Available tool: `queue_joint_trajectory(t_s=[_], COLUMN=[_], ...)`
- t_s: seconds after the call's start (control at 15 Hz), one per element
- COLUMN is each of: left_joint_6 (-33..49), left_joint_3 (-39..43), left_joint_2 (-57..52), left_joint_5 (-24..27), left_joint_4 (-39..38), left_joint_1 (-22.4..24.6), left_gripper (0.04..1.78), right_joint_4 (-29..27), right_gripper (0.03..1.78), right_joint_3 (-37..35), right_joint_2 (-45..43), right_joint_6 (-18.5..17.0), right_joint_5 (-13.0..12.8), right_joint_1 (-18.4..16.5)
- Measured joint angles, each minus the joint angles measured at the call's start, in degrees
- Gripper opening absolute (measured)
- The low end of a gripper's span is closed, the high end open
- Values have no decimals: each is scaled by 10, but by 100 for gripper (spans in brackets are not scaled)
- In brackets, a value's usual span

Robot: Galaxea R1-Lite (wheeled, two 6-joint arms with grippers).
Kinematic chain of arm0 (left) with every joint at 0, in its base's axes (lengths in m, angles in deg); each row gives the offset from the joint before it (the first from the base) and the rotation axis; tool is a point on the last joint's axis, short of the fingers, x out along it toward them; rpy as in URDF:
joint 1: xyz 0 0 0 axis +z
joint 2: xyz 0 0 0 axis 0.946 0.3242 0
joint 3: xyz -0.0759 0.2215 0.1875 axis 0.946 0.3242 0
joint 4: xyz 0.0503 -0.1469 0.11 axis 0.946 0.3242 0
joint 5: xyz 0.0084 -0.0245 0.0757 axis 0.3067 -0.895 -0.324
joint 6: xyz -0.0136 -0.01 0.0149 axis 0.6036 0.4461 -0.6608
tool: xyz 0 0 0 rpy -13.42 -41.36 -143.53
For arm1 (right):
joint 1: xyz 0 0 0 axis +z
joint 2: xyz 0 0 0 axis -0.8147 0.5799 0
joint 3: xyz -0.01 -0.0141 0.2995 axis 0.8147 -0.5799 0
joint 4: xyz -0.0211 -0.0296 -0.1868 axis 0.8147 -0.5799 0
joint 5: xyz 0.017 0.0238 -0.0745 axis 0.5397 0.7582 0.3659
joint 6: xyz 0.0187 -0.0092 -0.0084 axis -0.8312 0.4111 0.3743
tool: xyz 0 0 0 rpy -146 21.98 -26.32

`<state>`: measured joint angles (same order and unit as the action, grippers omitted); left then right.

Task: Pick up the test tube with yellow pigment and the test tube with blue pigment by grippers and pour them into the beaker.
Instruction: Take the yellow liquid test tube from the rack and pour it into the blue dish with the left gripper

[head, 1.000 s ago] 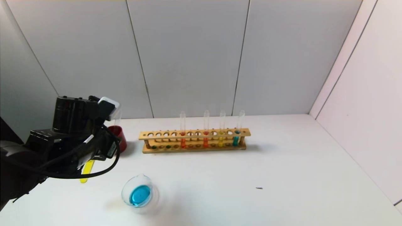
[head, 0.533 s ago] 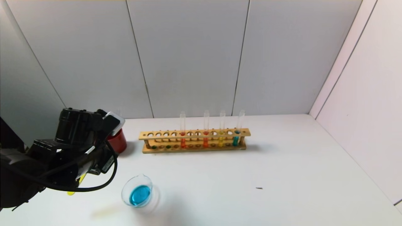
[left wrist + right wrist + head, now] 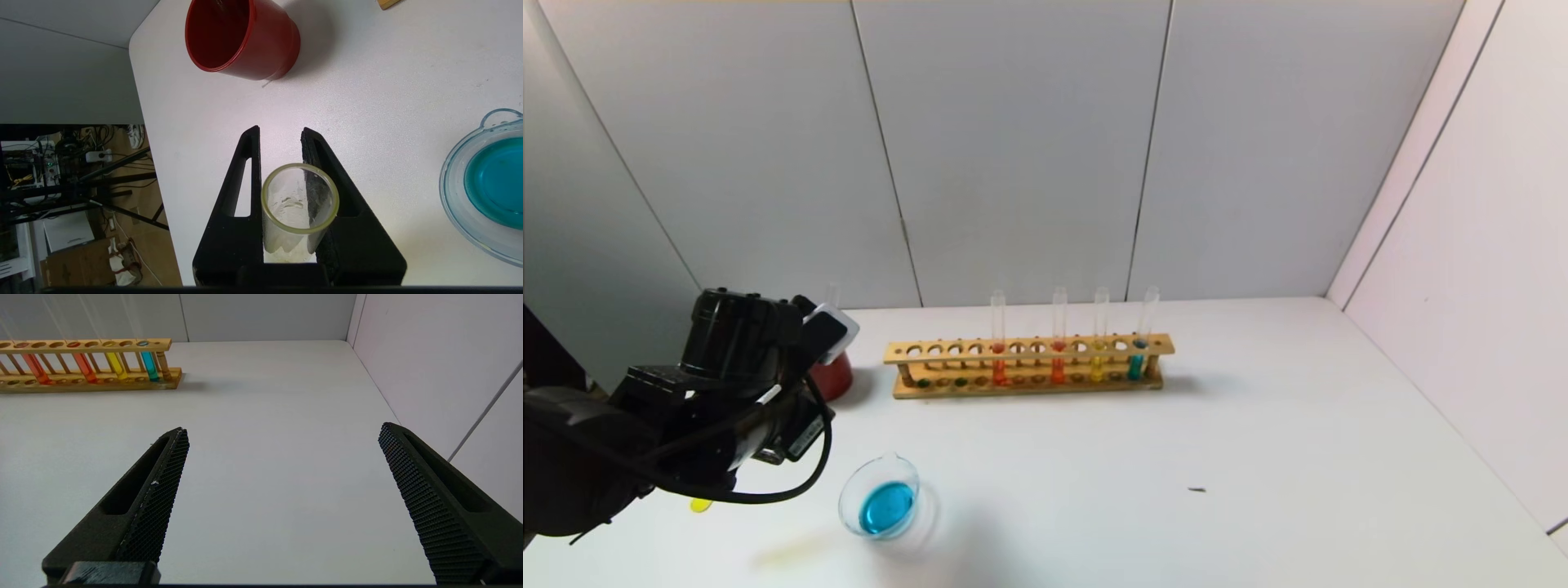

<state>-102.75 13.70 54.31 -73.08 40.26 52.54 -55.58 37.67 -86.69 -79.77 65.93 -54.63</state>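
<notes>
My left gripper (image 3: 280, 132) is shut on the test tube with yellow pigment (image 3: 300, 200), whose open mouth faces the wrist camera. In the head view only the tube's yellow tip (image 3: 700, 505) shows below the black hand, above the table left of the beaker (image 3: 880, 496). The beaker is a low clear glass vessel holding cyan-blue liquid, and it also shows in the left wrist view (image 3: 486, 183). A tube with bright cyan-blue liquid is in view. My right gripper (image 3: 282, 435) is open and empty over bare table, out of the head view.
A dark red cup (image 3: 832, 374) stands behind the left hand with an empty clear tube (image 3: 832, 294) sticking up at it. A wooden rack (image 3: 1025, 366) holds orange, golden-yellow and teal tubes. A faint yellowish patch (image 3: 788, 551) lies on the table left of the beaker.
My left hand has moved down and slightly right with the yellow tube. The tube's lower end has swung left and is now almost hidden under the hand. The beaker has not moved.
</notes>
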Motion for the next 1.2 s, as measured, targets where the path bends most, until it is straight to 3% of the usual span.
queue_joint_trajectory(t_s=[1.2], left_joint_6=[-17], left_joint_3=[-58], left_joint_2=[68], left_joint_5=[-37], left_joint_4=[260], left_joint_1=[-82], left_gripper=[37], right_joint_4=[0], right_gripper=[170], right_joint_3=[0], right_joint_2=[0], right_joint_6=[0], right_joint_5=[0], right_joint_1=[0])
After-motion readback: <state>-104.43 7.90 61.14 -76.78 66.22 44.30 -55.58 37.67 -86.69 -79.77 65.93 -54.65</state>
